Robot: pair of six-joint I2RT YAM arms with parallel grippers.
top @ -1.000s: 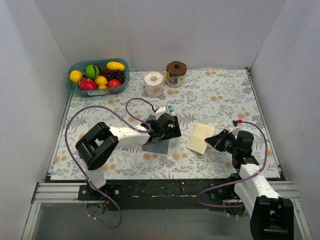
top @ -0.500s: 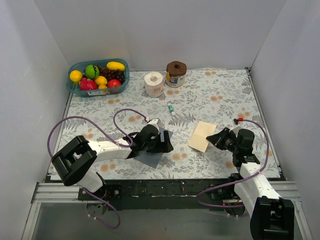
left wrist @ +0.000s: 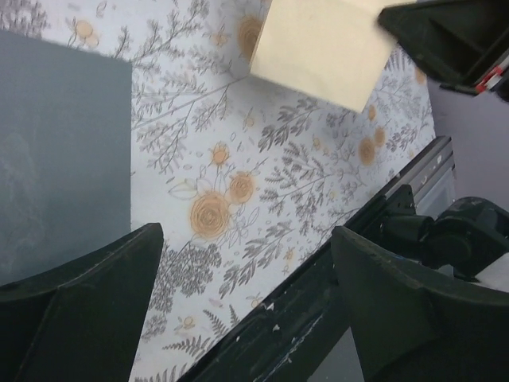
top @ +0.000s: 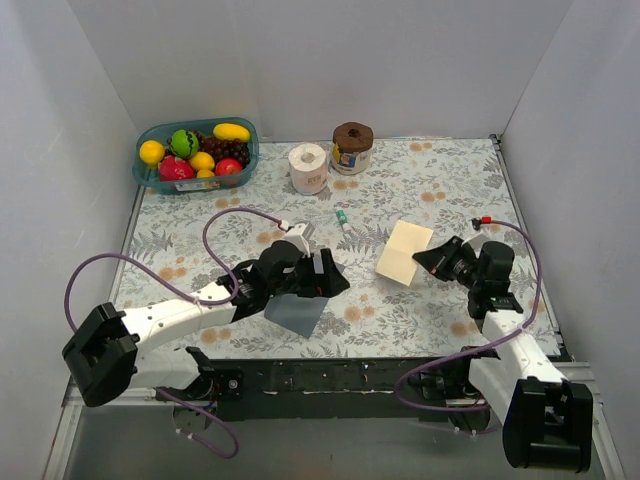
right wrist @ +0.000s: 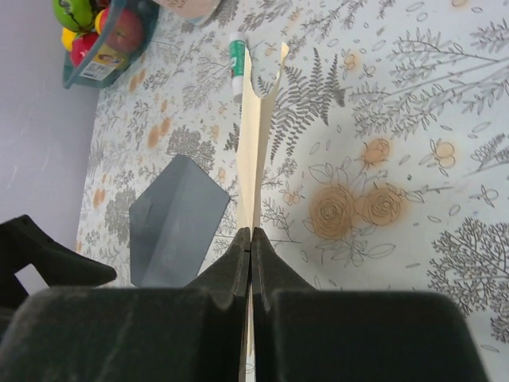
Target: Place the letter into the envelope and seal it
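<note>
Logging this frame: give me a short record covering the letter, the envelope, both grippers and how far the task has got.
letter: cream sheet, pinched at one edge, right of the envelope, not touching it
envelope: dark grey, lying on the table, nothing inserted
left gripper: open, holding nothing, raised above the envelope
right gripper: shut on the letter
progress: letter not yet in the envelope; not sealed

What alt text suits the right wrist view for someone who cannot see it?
The right gripper pinches the cream letter, seen edge-on, over a floral table. The grey envelope lies on the table to the left of the letter.
</note>
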